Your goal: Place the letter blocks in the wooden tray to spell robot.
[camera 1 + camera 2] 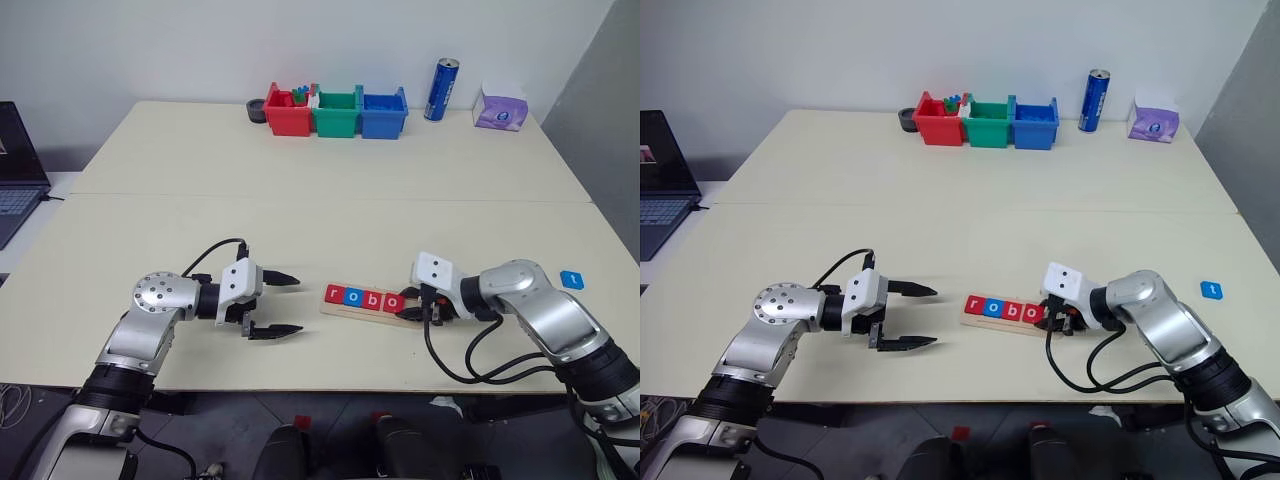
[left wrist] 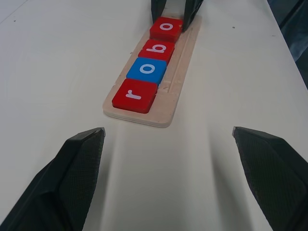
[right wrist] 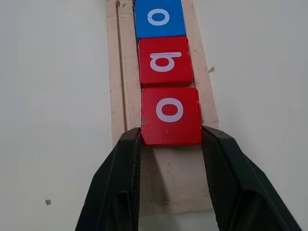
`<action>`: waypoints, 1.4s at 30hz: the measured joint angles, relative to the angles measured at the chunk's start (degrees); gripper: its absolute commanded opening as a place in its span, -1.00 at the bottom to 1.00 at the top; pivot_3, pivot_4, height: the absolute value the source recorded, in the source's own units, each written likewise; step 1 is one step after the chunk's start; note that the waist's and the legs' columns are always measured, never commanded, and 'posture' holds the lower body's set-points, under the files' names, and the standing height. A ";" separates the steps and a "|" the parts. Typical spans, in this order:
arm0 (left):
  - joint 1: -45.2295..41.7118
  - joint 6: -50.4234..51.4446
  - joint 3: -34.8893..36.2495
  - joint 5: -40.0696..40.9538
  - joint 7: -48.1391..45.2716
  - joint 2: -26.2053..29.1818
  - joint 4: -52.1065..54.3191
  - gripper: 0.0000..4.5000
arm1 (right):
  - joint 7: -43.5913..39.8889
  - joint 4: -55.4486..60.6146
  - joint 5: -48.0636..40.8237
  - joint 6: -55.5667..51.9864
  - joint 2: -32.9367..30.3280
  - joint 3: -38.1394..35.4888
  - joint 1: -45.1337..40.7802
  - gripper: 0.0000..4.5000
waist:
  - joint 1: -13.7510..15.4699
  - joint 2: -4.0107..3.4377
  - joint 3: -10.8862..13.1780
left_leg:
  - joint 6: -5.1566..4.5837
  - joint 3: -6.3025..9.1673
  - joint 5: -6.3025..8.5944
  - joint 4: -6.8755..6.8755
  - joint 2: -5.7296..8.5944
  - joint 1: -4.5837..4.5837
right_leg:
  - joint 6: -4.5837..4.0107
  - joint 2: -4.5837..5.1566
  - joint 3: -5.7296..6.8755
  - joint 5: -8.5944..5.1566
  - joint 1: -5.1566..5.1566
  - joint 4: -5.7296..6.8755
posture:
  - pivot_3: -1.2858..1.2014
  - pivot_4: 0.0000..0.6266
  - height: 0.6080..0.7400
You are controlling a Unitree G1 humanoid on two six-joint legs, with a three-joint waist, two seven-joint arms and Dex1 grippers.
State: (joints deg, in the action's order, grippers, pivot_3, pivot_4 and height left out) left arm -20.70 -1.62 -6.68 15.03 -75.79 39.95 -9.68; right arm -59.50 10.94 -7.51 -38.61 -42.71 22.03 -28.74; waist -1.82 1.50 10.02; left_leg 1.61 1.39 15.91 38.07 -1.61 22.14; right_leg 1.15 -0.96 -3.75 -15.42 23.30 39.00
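From the head views, the wooden tray on the desk holds r, o, b, o; the blue t block lies well apart.

Left wrist: the left gripper gapes wide, empty.

Right wrist: the right gripper apparently pinches the second o block.

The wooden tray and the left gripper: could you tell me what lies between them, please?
Only bare table separates the left gripper from the wooden tray, seen in the left wrist view.

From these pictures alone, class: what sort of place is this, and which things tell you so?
Probably a lab or office workroom, not a home. Two plain cream tables stand pushed together against a bare white wall, an open dark laptop sits off to one side, and small red, green and blue plastic bins stand in a row.
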 measured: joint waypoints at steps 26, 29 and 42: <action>0.29 0.26 -0.32 0.00 0.17 -0.45 0.19 1.00 | 6.17 16.27 -4.46 -7.85 -1.66 -9.33 11.95 -0.91 | 0.00 0.01 0.00 | 0.00 0.03 0.00 0.02 0.00 0.07 | 0.08 0.00 0.04 -0.05 0.01 0.00 | 0.03 -0.52 1.00; 0.08 0.36 -0.36 -0.01 0.15 -0.71 0.18 1.00 | 7.89 15.97 -3.68 -8.00 -1.42 -7.70 12.24 -0.99 | 0.00 0.00 0.00 | 0.00 0.03 0.00 0.02 0.01 0.06 | 0.08 0.00 0.04 -0.05 0.01 0.00 | 0.03 -0.52 1.00; 0.03 1.18 -0.39 -0.02 0.17 -0.76 0.52 1.00 | 9.78 12.88 -2.70 -7.81 0.81 -4.93 10.40 -0.99 | 0.01 0.01 0.00 | 0.00 0.02 0.00 0.02 0.01 0.07 | 0.08 0.00 0.03 -0.05 0.01 -0.01 | 0.03 -0.52 1.00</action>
State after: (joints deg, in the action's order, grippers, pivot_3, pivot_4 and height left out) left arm -20.67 -0.44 -7.07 15.01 -75.62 39.19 -9.17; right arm -49.73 23.82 -10.21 -46.42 -41.90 17.10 -18.34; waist -1.81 1.50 10.02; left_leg 1.62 1.41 15.91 38.09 -1.59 22.21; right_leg 1.23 -0.96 -3.72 -15.47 23.32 38.99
